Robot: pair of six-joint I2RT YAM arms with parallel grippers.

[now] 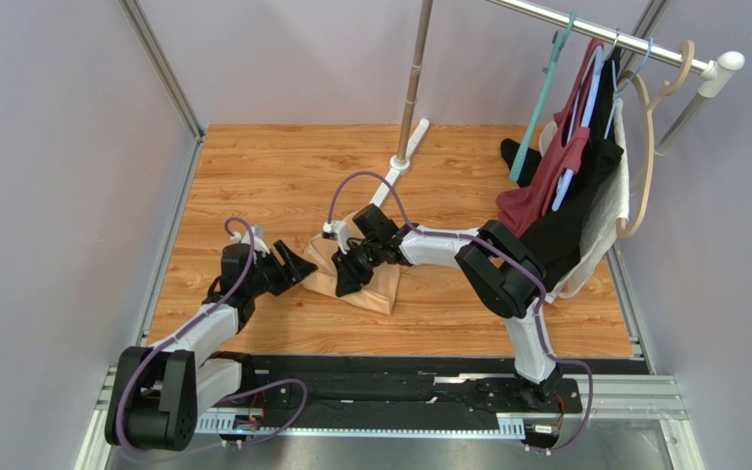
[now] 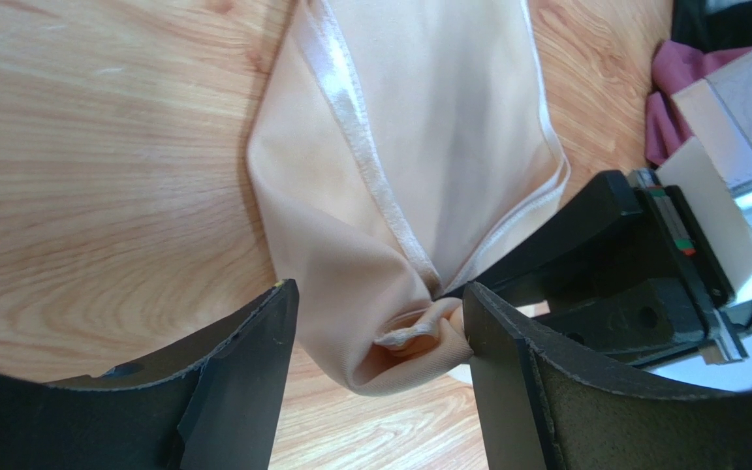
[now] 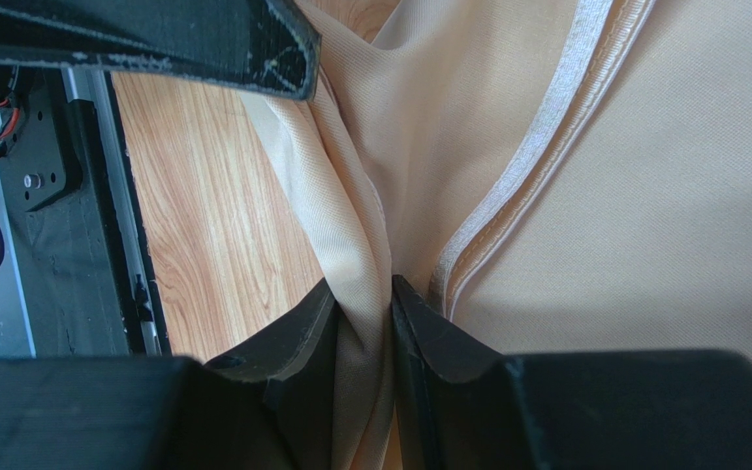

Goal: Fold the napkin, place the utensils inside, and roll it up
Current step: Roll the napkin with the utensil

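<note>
The right gripper (image 3: 362,289) is closed on a pinch of the napkin (image 3: 645,245). A ridge of cloth runs up from between its fingers (image 3: 287,343), and the hemmed edge lies just to the right of them. The left gripper (image 2: 378,294) stands open, its fingers (image 2: 243,362) on either side of the napkin's bunched end. The cloth touches the right-hand finger and sits a little apart from the other. From above, the napkin is a small folded heap on the table (image 1: 282,166), under the right fingers and just ahead of the left ones. No spoon shows, and I cannot tell whether it is inside the folds.

To do this step well, I judge the left gripper should close low on the bunched end, taking all the layers and not only the outer hem, before the right lets go. Both grippers should then move together with the cloth lightly taut, or the fold will slump and the edges skew.
</note>
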